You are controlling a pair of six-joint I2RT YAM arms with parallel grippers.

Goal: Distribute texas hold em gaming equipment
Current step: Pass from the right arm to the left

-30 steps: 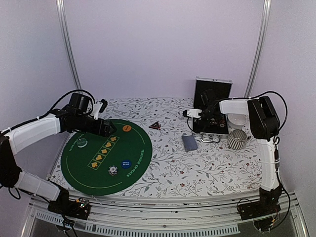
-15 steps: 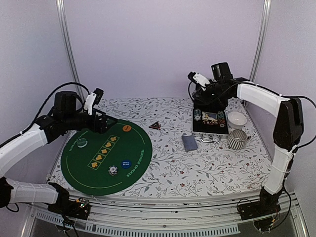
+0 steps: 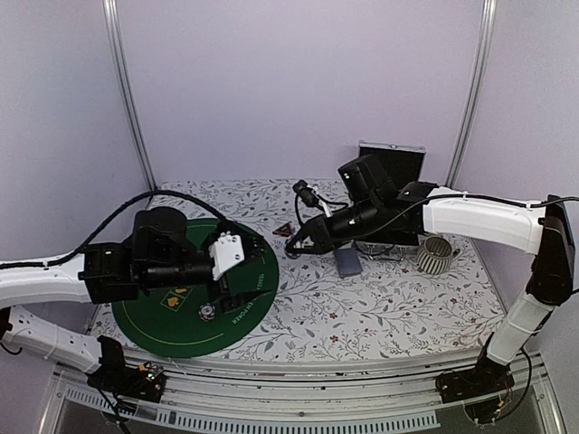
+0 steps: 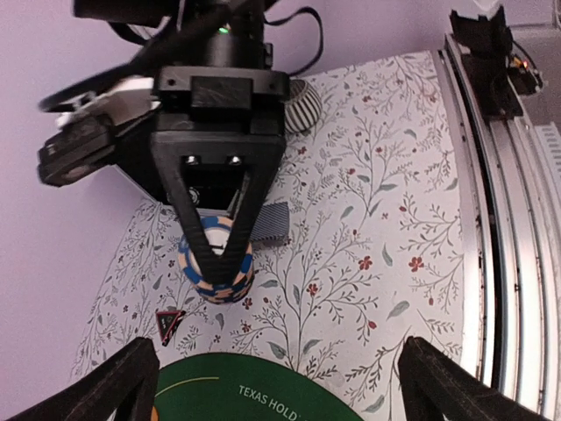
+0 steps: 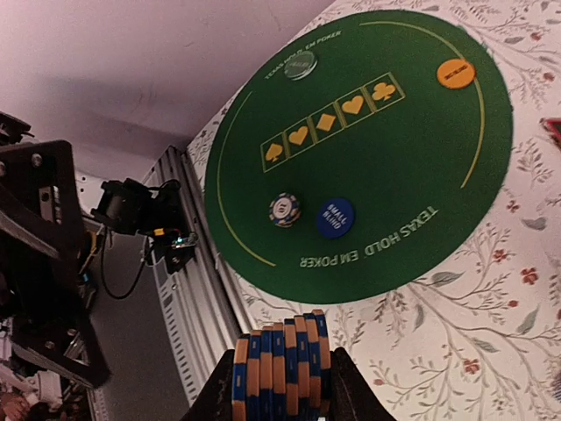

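A: Blue-and-orange chips (image 5: 280, 360) sit pinched edge-on in the right gripper (image 5: 280, 390), held in the air just off the green mat (image 5: 394, 175).
B: It should bring them to the left gripper and hand them over.
A: The left gripper (image 4: 285, 386) hangs spread wide, empty.
B: The stack's bottom is cut off in the wrist view, so the count is unclear.
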